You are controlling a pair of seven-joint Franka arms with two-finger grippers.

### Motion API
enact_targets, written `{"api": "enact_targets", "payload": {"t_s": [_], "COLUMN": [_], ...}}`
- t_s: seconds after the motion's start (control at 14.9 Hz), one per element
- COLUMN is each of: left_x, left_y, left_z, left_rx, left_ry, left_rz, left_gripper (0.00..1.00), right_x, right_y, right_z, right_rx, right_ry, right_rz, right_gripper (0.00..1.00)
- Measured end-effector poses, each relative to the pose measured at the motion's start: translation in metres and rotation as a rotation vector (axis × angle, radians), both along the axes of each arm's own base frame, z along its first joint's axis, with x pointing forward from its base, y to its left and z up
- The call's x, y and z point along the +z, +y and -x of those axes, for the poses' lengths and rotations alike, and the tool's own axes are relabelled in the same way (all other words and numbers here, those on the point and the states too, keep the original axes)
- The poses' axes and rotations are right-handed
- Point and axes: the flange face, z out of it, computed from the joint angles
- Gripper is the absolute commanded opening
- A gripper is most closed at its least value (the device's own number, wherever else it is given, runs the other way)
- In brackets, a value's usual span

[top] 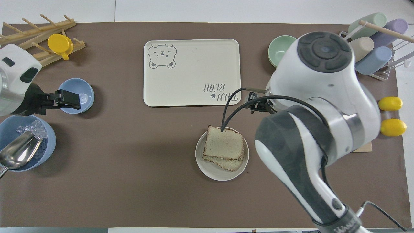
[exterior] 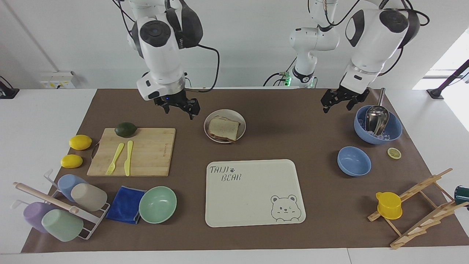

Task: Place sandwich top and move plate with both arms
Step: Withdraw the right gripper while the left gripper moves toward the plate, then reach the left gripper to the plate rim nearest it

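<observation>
The sandwich top (exterior: 224, 127), a speckled light-brown bread slice, lies on another slice on the round cream plate (exterior: 239, 117). The sandwich top (top: 223, 145) and the plate (top: 223, 174) also show in the overhead view. My right gripper (exterior: 179, 105) is open and empty, raised over the mat between the plate and the cutting board; from above it is mostly hidden under its own arm. My left gripper (exterior: 339, 102) is open and empty, held over the mat by the blue bowls, and it also shows in the overhead view (top: 69, 98).
The bear-printed tray (exterior: 253, 190) lies farther from the robots than the plate. A cutting board (exterior: 146, 154) with avocado, fork and knife, lemons, a mint bowl (exterior: 157, 204), a blue cloth and a cup rack are toward the right arm's end. A blue bowl with ice and scoop (exterior: 377, 124), a small blue bowl (exterior: 353, 161) and a wooden rack are toward the left arm's end.
</observation>
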Motion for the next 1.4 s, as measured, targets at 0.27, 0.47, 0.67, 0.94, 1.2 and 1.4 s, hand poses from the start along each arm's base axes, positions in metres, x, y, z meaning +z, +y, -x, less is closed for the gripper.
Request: {"api": "enact_targets", "payload": {"t_s": [0.27,0.47,0.67,0.94,1.2,1.4], "left_x": [-0.043,-0.068,-0.102,-0.141,-0.169,-0.176], "left_y": [-0.062,-0.098,-0.137,-0.167,-0.186,-0.191], "left_z": [0.026,0.043,0.062,0.071,0.081,0.083], "left_rx": [-0.032,-0.038,-0.048,-0.081,-0.096,-0.103], "left_ry": [0.017,0.009,0.001,0.008,0.008,0.002], "left_rz": [0.054,0.072,0.074,0.078,0.100,0.103], "left_gripper": [1.00,1.00,1.00,1.00,1.00,1.00], "right_x": [0.019,0.038,0.044,0.042,0.042,0.044], "right_y": [-0.068,-0.095,-0.133,-0.137,-0.145,-0.144], "right_z": [0.003,0.016,0.020,0.020,0.020,0.019], "right_rx": [0.052,0.109,0.175,0.188,0.176,0.191], "right_ry": [0.043,0.052,0.054,0.059,0.059,0.055], "right_rz": [-0.029,-0.035,-0.053,-0.056,-0.048,-0.034], "right_gripper": [1.00,1.00,1.00,1.00,1.00,1.00]}}
